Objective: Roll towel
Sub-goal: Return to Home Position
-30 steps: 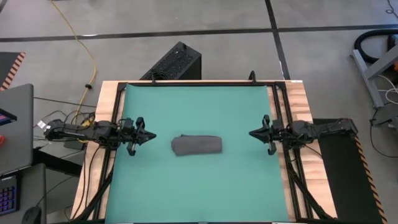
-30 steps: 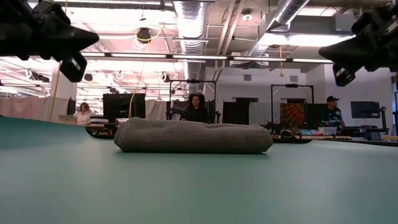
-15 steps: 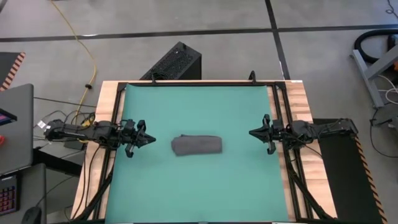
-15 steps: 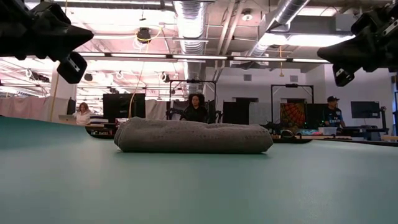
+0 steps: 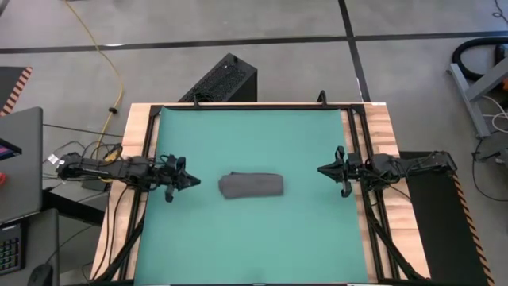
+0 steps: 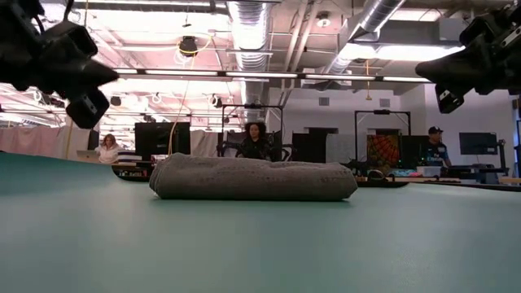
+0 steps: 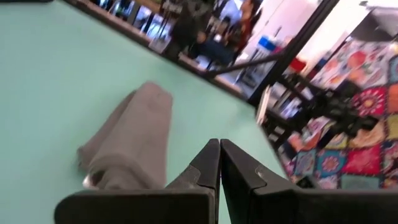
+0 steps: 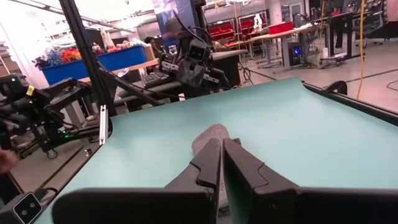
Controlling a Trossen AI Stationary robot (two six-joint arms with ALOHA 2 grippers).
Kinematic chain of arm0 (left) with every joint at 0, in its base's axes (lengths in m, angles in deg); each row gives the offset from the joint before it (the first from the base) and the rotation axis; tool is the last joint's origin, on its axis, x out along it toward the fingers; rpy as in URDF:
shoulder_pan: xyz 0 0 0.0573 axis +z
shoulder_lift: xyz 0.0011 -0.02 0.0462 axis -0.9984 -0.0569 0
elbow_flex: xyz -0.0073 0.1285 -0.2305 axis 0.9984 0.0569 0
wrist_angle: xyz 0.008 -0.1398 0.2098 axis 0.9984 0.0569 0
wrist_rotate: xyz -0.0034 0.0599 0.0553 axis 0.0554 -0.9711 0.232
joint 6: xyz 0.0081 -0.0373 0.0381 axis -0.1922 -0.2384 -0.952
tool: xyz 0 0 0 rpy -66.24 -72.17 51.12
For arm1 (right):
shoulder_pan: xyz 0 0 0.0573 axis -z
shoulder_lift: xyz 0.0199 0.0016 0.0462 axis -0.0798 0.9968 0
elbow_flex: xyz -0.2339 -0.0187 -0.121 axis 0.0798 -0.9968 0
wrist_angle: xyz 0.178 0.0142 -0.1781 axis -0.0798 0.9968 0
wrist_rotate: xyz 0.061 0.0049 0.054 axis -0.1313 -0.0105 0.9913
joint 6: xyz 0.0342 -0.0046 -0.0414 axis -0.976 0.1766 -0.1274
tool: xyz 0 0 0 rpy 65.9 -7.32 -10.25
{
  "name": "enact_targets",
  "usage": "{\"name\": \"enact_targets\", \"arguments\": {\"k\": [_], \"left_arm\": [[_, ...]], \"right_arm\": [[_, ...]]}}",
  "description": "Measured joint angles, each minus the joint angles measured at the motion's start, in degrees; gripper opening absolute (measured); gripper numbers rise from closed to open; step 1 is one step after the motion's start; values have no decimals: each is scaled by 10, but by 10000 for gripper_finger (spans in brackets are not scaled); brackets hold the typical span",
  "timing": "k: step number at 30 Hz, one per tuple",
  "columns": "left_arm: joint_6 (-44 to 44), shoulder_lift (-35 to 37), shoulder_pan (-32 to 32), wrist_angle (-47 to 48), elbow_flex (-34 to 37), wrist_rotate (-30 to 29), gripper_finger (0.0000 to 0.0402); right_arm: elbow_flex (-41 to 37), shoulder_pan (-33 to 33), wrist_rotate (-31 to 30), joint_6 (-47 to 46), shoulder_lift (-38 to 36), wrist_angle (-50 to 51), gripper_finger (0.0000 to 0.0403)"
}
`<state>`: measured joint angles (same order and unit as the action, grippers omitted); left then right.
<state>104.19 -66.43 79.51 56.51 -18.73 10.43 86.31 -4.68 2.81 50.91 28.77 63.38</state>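
Green matting [image 5: 254, 135] covers your wooden tabletop [image 5: 386, 127], with grey floor all around it in the high view. At the middle of the mat lies the towel [image 5: 251, 185] — dark grey and rolled into a short, thick bundle, its length running from your left arm's side to your right arm's. In the low view it rests flat on the mat, and a person [image 6: 256, 140] sits in the workshop beyond.

Your left gripper [image 5: 193, 181] hovers just inside the mat's left edge, pointing at the towel, near it but apart. Its jaws are pressed together, as the left wrist view shows. Your right gripper [image 5: 321, 169] hovers just inside the mat's right edge, also facing the towel and a little farther from it than the left one. Its jaws are slightly open. Neither gripper touches the towel — both hang clear above the mat.
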Motion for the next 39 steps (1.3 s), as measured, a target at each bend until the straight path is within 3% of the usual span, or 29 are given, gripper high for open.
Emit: {"name": "enact_targets", "arguments": {"k": [3,39], "left_arm": [[-2,0,0,32,0,1,0],[-1,-3,2,28,0,6,0]], "right_arm": [[0,0,0,0,0,0,43],[-1,0,0,0,0,0,43]]}}
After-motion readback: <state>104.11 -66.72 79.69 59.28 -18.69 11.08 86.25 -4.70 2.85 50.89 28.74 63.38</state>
